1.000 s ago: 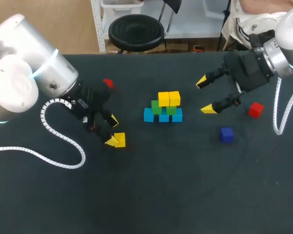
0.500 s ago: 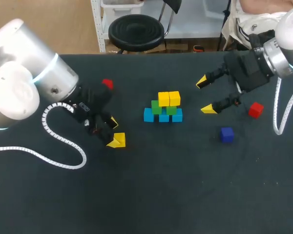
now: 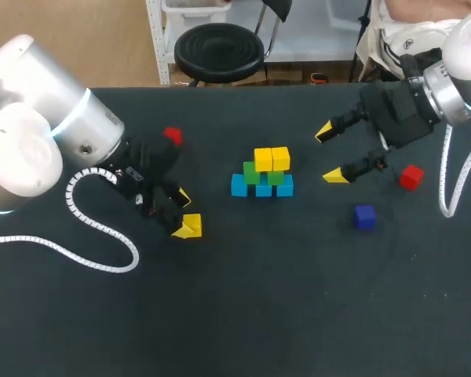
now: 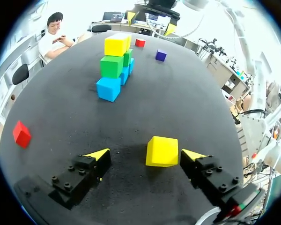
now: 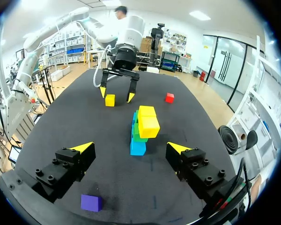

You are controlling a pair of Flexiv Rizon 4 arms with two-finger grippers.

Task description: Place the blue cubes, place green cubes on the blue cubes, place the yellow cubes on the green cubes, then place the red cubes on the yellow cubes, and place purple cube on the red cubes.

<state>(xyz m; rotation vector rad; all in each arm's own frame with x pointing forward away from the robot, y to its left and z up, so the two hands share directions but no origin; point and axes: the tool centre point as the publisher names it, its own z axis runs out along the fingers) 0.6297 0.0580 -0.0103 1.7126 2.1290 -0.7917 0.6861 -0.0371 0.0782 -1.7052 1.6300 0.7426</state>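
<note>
A stepped pile stands mid-table: three blue cubes, two green cubes on them, two yellow cubes on top. My left gripper is down at the table, open, with a loose yellow cube between its fingers, close to one fingertip and apart from the other. One red cube lies behind the left arm, another red cube at the right. The purple cube lies right of the pile. My right gripper hovers open and empty right of the pile.
In the right wrist view the purple cube lies under the right gripper, and the left gripper stands over the loose yellow cube beyond the pile. A white cable loops on the table at the left.
The left arm has shifted slightly at the loose yellow cube, which stays where it was. The right arm has not moved.
</note>
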